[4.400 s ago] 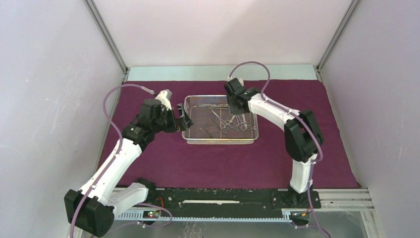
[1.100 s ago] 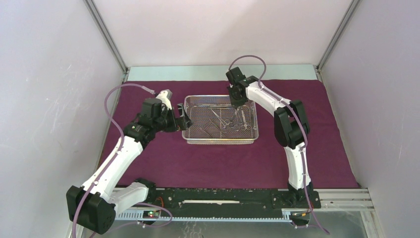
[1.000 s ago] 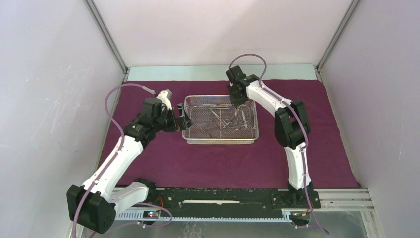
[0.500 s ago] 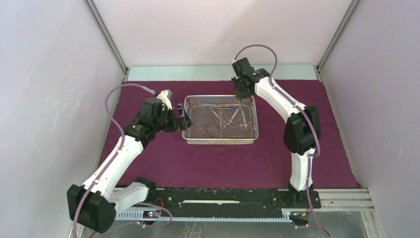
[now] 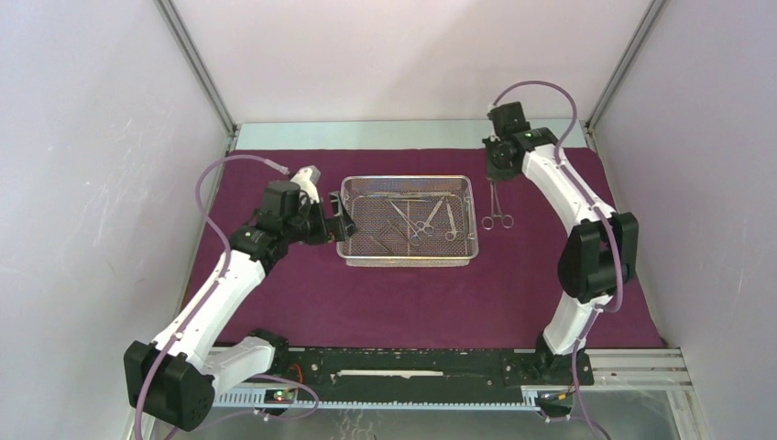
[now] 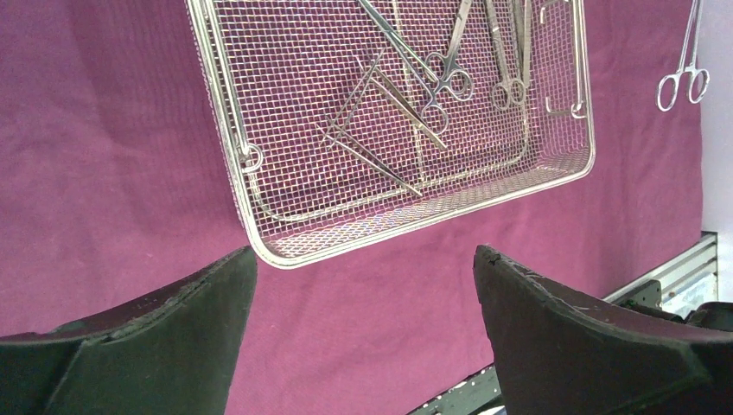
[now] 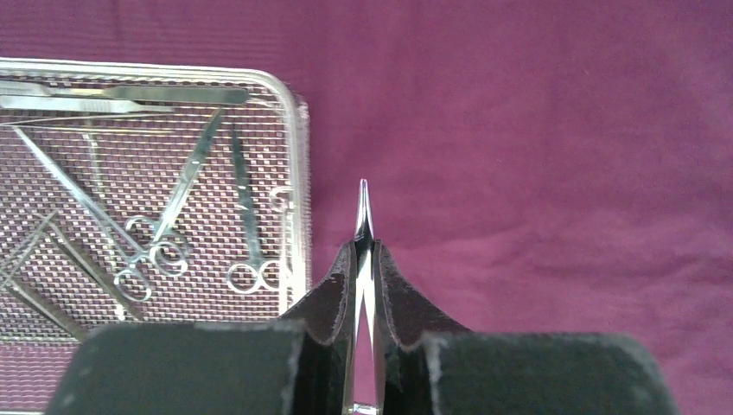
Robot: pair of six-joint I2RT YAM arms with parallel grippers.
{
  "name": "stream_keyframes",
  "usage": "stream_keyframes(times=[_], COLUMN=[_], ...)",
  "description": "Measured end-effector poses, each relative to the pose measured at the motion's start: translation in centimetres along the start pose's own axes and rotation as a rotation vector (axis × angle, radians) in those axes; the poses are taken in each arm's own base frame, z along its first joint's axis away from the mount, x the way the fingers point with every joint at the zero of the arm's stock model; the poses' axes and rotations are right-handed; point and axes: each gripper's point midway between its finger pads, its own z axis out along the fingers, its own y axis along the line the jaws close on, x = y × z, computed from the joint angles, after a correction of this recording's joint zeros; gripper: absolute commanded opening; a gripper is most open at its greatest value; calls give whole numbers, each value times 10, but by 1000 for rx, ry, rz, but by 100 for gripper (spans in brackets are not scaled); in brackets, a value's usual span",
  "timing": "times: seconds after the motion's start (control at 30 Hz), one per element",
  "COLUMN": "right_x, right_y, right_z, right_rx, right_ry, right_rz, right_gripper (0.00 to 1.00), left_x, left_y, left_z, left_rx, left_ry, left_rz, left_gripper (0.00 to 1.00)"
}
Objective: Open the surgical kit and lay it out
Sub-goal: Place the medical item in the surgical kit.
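Steel mesh tray (image 5: 408, 263) sits central on the maroon cloth (image 5: 412, 302), slim instruments (image 5: 417, 220) inside. The right fingers (image 7: 328, 303), clenched on a ring-handled clamp (image 7: 364, 220), have carried it from over the tray out to its right. The left fingers (image 6: 173, 328) gape at its left edge.

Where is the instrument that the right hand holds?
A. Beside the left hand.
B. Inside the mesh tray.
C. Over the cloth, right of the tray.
C: the right hand is shut on the instrument over the cloth, outside the tray and its right rim.
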Motion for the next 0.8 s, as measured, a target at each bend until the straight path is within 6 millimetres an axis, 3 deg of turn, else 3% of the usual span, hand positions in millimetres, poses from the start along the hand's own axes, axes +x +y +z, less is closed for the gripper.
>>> stream_keyframes(times=[0.2, 0.5, 0.6, 0.8], right_x=[9, 12, 12, 33], right_y=[-40, -73, -78, -87], right_z=[11, 34, 51, 93], right_rx=[25, 41, 48, 65], right_ry=[13, 2, 7, 86], right_rz=[51, 60, 49, 31], right_gripper=[0, 0, 0, 0], left_x=[1, 5, 5, 5], left_y=[-5, -7, -8, -8], left_z=[0, 1, 1, 1], left_rx=[28, 45, 50, 52], left_ry=[6, 17, 18, 18], left_rz=[-5, -7, -7, -6], left_gripper=[100, 100, 100, 100])
